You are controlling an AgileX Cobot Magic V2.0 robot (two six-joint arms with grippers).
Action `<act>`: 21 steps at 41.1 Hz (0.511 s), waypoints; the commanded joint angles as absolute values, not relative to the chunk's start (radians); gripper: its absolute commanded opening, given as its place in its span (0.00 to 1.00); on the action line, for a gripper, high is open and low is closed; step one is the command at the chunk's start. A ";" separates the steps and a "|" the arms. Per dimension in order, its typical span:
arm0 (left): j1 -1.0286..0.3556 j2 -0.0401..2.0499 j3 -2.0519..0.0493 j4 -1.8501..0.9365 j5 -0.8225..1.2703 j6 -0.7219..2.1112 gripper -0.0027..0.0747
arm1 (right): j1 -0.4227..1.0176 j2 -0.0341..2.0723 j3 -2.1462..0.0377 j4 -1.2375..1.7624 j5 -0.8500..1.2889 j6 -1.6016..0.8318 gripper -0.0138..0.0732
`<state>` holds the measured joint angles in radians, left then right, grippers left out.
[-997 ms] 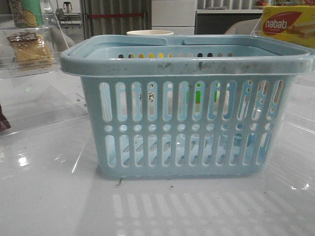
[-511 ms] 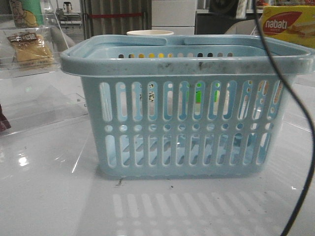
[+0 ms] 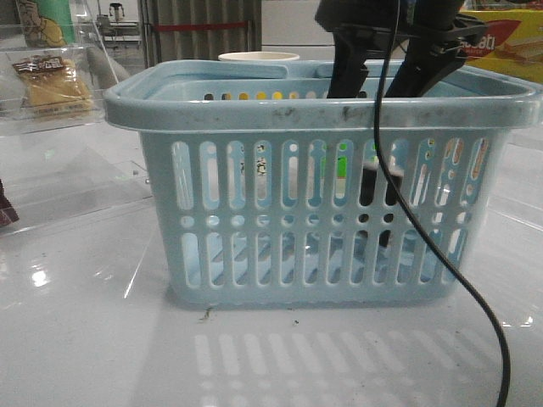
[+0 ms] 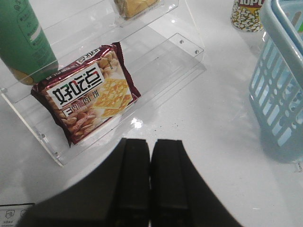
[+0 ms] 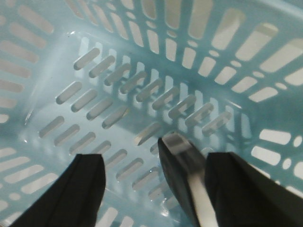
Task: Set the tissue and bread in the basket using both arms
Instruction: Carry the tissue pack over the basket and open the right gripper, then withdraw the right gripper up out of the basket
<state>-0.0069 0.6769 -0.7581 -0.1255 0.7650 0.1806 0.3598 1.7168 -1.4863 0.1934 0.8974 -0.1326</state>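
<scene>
Right gripper is down inside the basket, fingers spread; the tissue hangs by one of them.

You see the basket mid-worktop with a slotted floor that is bare where it shows, the right arm reaching in over its far rim. From the right wrist, the dark tissue pack stands on edge against the inner face of one finger, well apart from the other, so you cannot tell whether it is gripped or loose. The bread lies on a clear shelf at the far left corner. Your left gripper hangs with fingers pressed together, holding nothing, above open worktop between the basket's side and a snack packet and a green bottle.
</scene>
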 commanded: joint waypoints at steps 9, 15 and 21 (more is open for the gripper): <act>-0.007 0.679 -0.788 -0.136 0.690 0.178 0.17 | 0.363 1.382 -1.394 0.206 0.831 -0.233 0.81; -0.007 0.679 -0.788 -0.136 0.690 0.178 0.17 | 0.363 1.148 -1.230 0.206 0.786 -0.288 0.81; -0.007 0.679 -0.788 -0.136 0.690 0.178 0.17 | 0.363 0.944 -1.090 0.205 0.770 -0.288 0.81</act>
<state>-0.0069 0.6769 -0.7581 -0.1255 0.7632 0.1806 0.3617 1.0476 -1.1216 0.1934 0.8389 -0.2716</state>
